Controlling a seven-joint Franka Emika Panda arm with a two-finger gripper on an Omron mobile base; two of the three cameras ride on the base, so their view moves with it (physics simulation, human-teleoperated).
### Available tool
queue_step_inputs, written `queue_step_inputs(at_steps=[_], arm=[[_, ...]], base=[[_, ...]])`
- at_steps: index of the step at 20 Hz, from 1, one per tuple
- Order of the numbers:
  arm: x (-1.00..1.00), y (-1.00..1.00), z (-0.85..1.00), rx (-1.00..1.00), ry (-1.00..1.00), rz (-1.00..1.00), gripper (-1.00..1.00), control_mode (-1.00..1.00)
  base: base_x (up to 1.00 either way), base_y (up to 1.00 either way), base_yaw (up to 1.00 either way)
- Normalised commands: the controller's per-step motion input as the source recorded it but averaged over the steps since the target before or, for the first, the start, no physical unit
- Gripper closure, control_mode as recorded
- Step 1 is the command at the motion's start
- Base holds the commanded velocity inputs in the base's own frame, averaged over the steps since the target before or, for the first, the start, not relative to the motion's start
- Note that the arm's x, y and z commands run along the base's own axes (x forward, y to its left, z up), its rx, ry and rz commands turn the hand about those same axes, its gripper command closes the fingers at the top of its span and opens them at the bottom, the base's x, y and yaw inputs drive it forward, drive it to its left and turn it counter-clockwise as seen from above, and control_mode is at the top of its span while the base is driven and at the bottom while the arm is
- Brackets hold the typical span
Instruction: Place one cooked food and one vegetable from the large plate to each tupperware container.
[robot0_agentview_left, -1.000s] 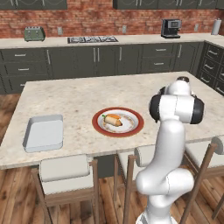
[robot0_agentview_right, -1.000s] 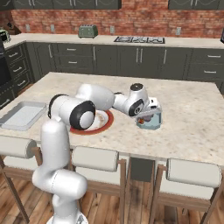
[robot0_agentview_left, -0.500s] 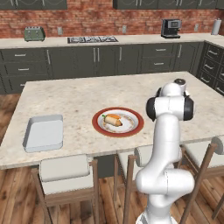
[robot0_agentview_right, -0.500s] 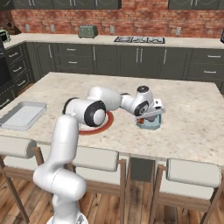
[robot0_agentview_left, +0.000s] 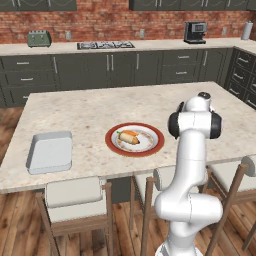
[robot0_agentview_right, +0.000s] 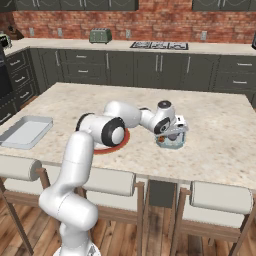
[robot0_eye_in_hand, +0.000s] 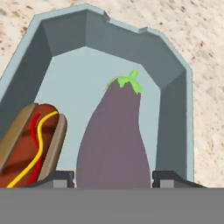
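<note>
The workspace is a kitchen with a red brick back wall, dark cabinets and a speckled beige island counter (robot0_agentview_left: 100, 107), with stools (robot0_agentview_left: 75, 202) along its near edge.

Left end of the counter: one shallow grey-blue tupperware container (robot0_agentview_left: 50, 151) sits near the edge, well apart from the fingers. No food is visible in it.

Centre: the large plate (robot0_agentview_left: 134, 139), red-rimmed with a white centre, lies on the counter, to the left of the gripper in the left base view. It carries a hot dog (robot0_agentview_left: 130, 137) with an orange carrot (robot0_agentview_left: 124, 133) touching it on the far side.

Right: in the right base view the arm reaches across the plate, and the gripper (robot0_agentview_right: 172, 137) hangs directly over a second tupperware container (robot0_agentview_right: 170, 141), small and deep-walled.

Hand view, left to right: a second hot dog (robot0_eye_in_hand: 33, 144), with red and yellow stripes, lies in this container's (robot0_eye_in_hand: 175, 113) left part, just outside the left fingertip (robot0_eye_in_hand: 59, 178). A purple eggplant (robot0_eye_in_hand: 114, 140) with a green top lies between the two fingertips, stem end pointing away from them. The right fingertip (robot0_eye_in_hand: 164, 178) stands just beside the eggplant's right flank.

Finger state: spread, one on each side of the eggplant. Whether the pads touch the eggplant cannot be determined.
</note>
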Motion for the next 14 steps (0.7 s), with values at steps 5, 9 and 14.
queue_step_inputs(at_steps=[5, 9, 14], arm=[[-0.15, 0.28, 0.37, 0.0, -0.11, 0.0, -1.0, -1.0], [-0.34, 0.48, 0.64, 0.0, -0.05, 0.0, -1.0, -1.0], [-0.8, 0.65, 0.42, 0.1, 0.0, -0.02, -1.0, -1.0]], base=[[0.0, 0.0, 0.0], [0.0, 0.0, 0.0], [0.0, 0.0, 0.0]])
